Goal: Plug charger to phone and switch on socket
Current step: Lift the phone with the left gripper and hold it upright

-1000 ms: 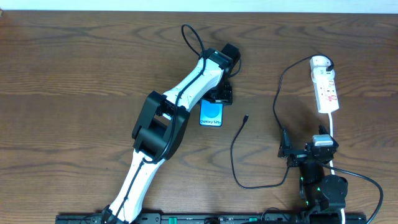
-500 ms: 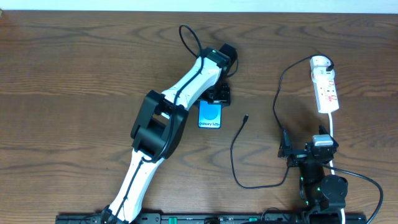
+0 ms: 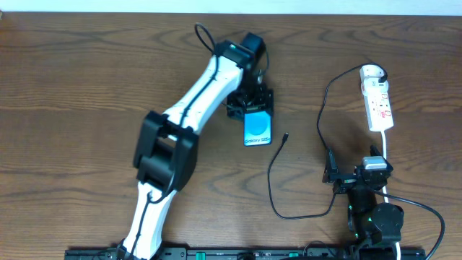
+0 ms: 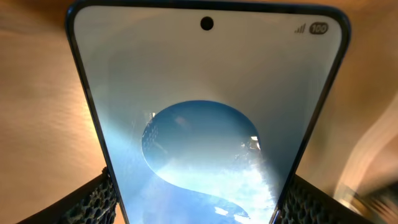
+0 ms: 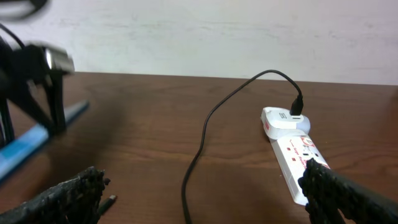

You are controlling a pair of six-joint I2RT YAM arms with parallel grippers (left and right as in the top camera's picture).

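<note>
The phone (image 3: 258, 128), with a light-blue screen and teal ovals, is held at its top end by my left gripper (image 3: 250, 108), near the table's middle. In the left wrist view the phone (image 4: 205, 118) fills the frame between both pads (image 4: 93, 202). The right wrist view shows it tilted (image 5: 31, 146). The charger's black cable (image 3: 273, 184) loops across the table, and its plug tip (image 3: 286, 136) lies just right of the phone. The white socket (image 3: 378, 101) lies at the far right with its adapter (image 3: 370, 72). My right gripper (image 3: 359, 177) is open and empty, in front of the socket (image 5: 292, 152).
The socket's white cord (image 3: 388, 155) runs toward the front beside my right arm. The charger cable (image 5: 205, 137) crosses the wood between my right fingers (image 5: 74, 196), with the plug tip (image 5: 107, 200) near the left one. A pale wall stands behind the table.
My left gripper has swung the phone to the right and slightly back, turning it, so it now lies closer to the plug tip. The right arm, cable and socket have not moved.
</note>
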